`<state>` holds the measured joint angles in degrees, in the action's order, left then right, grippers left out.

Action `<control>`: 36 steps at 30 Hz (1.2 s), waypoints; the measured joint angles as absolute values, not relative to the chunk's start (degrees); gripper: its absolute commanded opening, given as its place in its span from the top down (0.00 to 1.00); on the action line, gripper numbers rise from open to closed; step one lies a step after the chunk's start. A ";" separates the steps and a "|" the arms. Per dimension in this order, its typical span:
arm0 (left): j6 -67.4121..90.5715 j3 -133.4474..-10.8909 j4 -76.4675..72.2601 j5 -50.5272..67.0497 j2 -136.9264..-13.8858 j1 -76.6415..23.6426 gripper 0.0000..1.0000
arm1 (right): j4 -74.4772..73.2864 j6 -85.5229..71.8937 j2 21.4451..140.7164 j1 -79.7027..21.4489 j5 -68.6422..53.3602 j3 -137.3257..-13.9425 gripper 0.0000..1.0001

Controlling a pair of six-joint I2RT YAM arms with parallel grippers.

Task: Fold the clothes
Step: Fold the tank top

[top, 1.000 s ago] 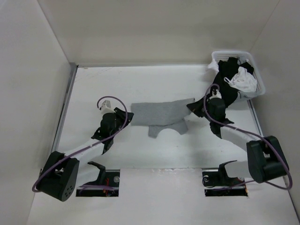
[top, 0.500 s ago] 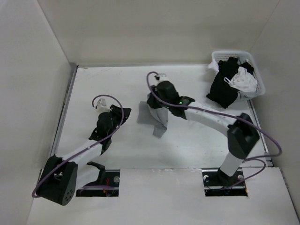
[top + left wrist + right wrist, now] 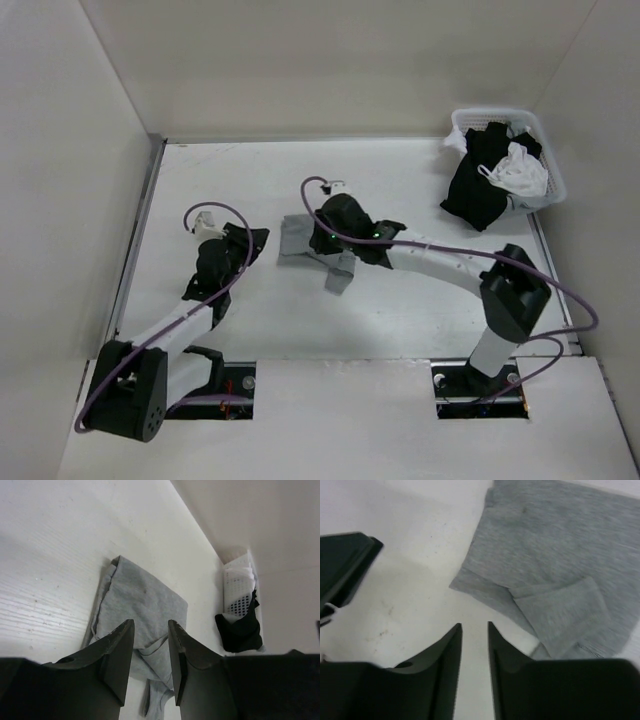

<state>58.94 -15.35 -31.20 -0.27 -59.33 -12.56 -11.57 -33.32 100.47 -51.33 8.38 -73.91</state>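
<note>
The clothes [image 3: 300,242], a light grey tank top, lie folded over on themselves at the table's middle, with a strap end [image 3: 340,274] trailing toward the near edge. My right gripper [image 3: 318,240] hovers over the fold. In the right wrist view it is slightly open [image 3: 474,624] with only bare table between its fingers, and the grey fabric [image 3: 555,555] lies just beyond, up and to the right. My left gripper [image 3: 250,242] sits just left of the cloth, apart from it. It is open [image 3: 150,622] and holds nothing, with the folded top [image 3: 142,600] ahead of its tips.
A white basket [image 3: 545,150] at the back right holds black garments [image 3: 478,195] that spill over its edge, and a small white garment [image 3: 520,172]. The basket [image 3: 240,587] and a black garment [image 3: 241,630] also show in the left wrist view. White walls enclose the table.
My right arm swung from the right side across to the middle, carrying the top's right half over its left half, then opened slightly. My left gripper drew back a little to the left and opened wider.
</note>
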 measured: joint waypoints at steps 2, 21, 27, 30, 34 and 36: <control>58.96 -16.78 -31.38 -0.05 -63.05 -14.33 0.68 | -10.33 -34.02 96.29 -48.82 8.12 -70.11 0.84; 58.48 -26.76 -35.81 0.38 -86.96 -24.03 0.69 | 11.79 -42.11 93.54 -37.95 -4.47 -49.17 0.58; 58.50 -26.76 -37.54 0.36 -87.24 -24.47 0.69 | 14.72 -44.38 97.95 -36.47 -4.95 -49.06 0.58; 58.50 -26.76 -37.95 0.36 -87.24 -24.49 0.69 | 15.03 -45.06 98.17 -35.86 -3.99 -48.53 0.58; 58.48 -26.74 -38.02 0.30 -87.24 -24.53 0.69 | 15.94 -45.06 98.19 -35.62 -2.55 -48.56 0.57; 58.48 -26.76 -38.04 0.30 -87.24 -24.53 0.69 | 16.19 -45.06 98.43 -35.64 -2.46 -48.60 0.60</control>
<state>58.48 -26.76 -38.04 0.30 -87.24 -24.53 16.19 -45.06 98.43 -35.64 -2.46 -48.60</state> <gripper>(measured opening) 0.316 0.427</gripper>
